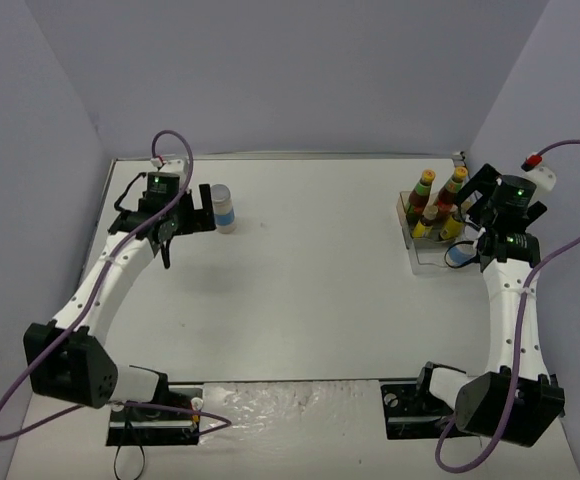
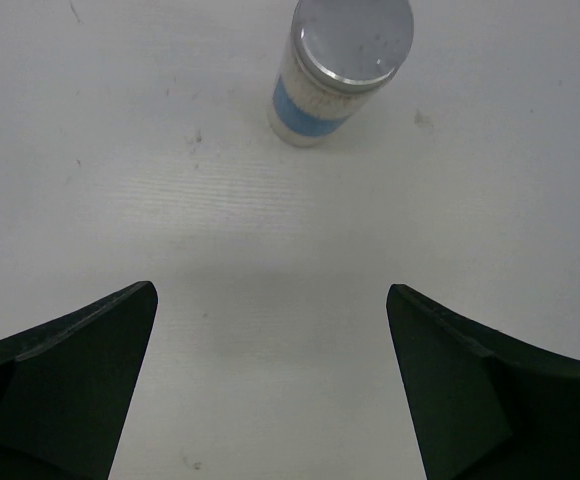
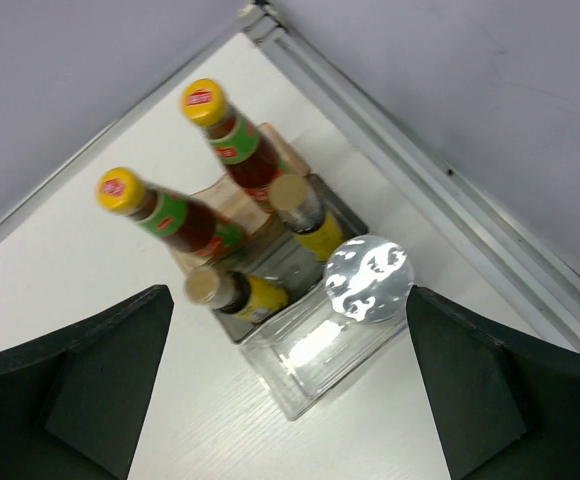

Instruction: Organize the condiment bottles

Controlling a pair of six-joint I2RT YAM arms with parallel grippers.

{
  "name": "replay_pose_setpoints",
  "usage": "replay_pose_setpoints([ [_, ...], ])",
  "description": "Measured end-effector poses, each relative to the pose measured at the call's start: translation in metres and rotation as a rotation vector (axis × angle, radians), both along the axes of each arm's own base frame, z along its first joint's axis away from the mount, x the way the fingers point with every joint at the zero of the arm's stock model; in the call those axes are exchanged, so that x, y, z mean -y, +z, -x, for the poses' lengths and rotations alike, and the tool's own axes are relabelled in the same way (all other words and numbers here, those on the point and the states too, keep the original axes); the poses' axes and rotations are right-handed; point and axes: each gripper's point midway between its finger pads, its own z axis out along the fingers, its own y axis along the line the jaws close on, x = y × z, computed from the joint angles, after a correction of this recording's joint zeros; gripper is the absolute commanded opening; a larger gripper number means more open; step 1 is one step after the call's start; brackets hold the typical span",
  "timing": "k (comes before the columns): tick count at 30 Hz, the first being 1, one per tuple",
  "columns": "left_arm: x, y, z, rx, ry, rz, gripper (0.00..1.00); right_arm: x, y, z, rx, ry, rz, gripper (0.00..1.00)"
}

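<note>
One silver-topped cylinder with a blue-white label [image 2: 337, 75] [image 1: 223, 207] stands alone on the table at the far left. My left gripper [image 2: 272, 288] [image 1: 197, 213] is open just short of it, with nothing between its fingers. Two tall brown bottles with yellow caps [image 3: 232, 137] [image 3: 166, 215] stand on the wooden block at the back of the clear tray [image 3: 292, 385] [image 1: 422, 262]. Two shorter yellow-labelled bottles [image 3: 238, 293] [image 3: 310, 220] stand in front of them. Another silver-topped cylinder [image 3: 368, 277] stands in the tray's near row. My right gripper [image 3: 290, 295] [image 1: 468, 222] hangs open above the tray, holding nothing.
The tray sits near the table's far right corner, close to the metal rail [image 3: 440, 190] along the right wall. Purple-grey walls enclose the table on three sides. Cables loop from both arms.
</note>
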Motion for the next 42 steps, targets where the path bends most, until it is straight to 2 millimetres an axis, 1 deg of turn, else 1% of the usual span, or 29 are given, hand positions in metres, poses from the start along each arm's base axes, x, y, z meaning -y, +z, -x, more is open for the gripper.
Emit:
replay_pose_setpoints([
  [2, 0.007, 0.006, -0.023, 0.013, -0.018, 0.002, 0.97, -0.019, 0.010, 0.002, 0.025, 0.061, 0.005, 1.00],
  [5, 0.019, 0.013, -0.061, 0.043, -0.048, 0.012, 0.97, -0.044, 0.020, 0.005, 0.048, 0.153, 0.007, 1.00],
  [7, 0.026, 0.006, -0.079, 0.034, -0.065, 0.015, 0.97, -0.054, 0.026, 0.009, 0.064, 0.194, 0.008, 1.00],
  [10, 0.033, -0.008, -0.101, 0.011, -0.084, 0.007, 0.97, -0.065, 0.027, 0.016, 0.075, 0.247, 0.014, 1.00],
  [13, 0.035, -0.028, -0.116, -0.027, -0.091, -0.008, 0.97, -0.074, 0.023, 0.021, 0.070, 0.293, 0.011, 1.00],
  [15, 0.037, -0.040, -0.126, -0.052, -0.096, -0.019, 0.97, -0.080, 0.015, 0.023, 0.057, 0.325, 0.004, 1.00],
  [17, 0.039, -0.050, -0.134, -0.071, -0.100, -0.028, 0.92, -0.086, 0.008, 0.026, 0.040, 0.352, -0.003, 1.00],
  [20, 0.040, -0.062, -0.139, -0.098, -0.104, -0.036, 0.70, -0.091, 0.001, 0.028, 0.023, 0.383, -0.006, 1.00],
  [22, 0.041, -0.068, -0.141, -0.111, -0.106, -0.038, 0.52, -0.094, -0.001, 0.030, 0.015, 0.399, -0.006, 1.00],
  [23, 0.042, -0.070, -0.140, -0.116, -0.110, -0.035, 0.43, -0.095, -0.001, 0.031, 0.016, 0.406, -0.004, 1.00],
  [24, 0.043, -0.071, -0.140, -0.121, -0.115, -0.033, 0.37, -0.097, -0.001, 0.032, 0.017, 0.414, -0.003, 1.00],
  [25, 0.045, -0.071, -0.139, -0.123, -0.119, -0.034, 0.32, -0.098, 0.000, 0.032, 0.019, 0.420, -0.001, 1.00],
  [27, 0.048, -0.072, -0.137, -0.128, -0.127, -0.036, 0.25, -0.100, 0.001, 0.033, 0.024, 0.433, 0.005, 1.00],
  [30, 0.059, -0.072, -0.132, -0.133, -0.150, -0.042, 0.23, -0.103, 0.003, 0.035, 0.025, 0.453, 0.015, 1.00],
  [32, 0.073, -0.072, -0.125, -0.140, -0.181, -0.044, 0.23, -0.105, 0.002, 0.035, 0.022, 0.463, 0.018, 1.00],
  [35, 0.100, -0.073, -0.104, -0.146, -0.244, -0.053, 0.23, -0.108, 0.001, 0.036, 0.017, 0.482, 0.022, 1.00],
  [37, 0.126, -0.073, -0.082, -0.157, -0.303, -0.060, 0.23, -0.110, 0.000, 0.036, 0.014, 0.495, 0.023, 1.00],
  [40, 0.175, -0.074, -0.043, -0.167, -0.419, -0.070, 0.24, -0.115, -0.003, 0.037, 0.006, 0.519, 0.020, 1.00],
  [42, 0.211, -0.074, -0.015, -0.167, -0.506, -0.076, 0.28, -0.118, -0.006, 0.038, -0.002, 0.533, 0.019, 1.00],
])
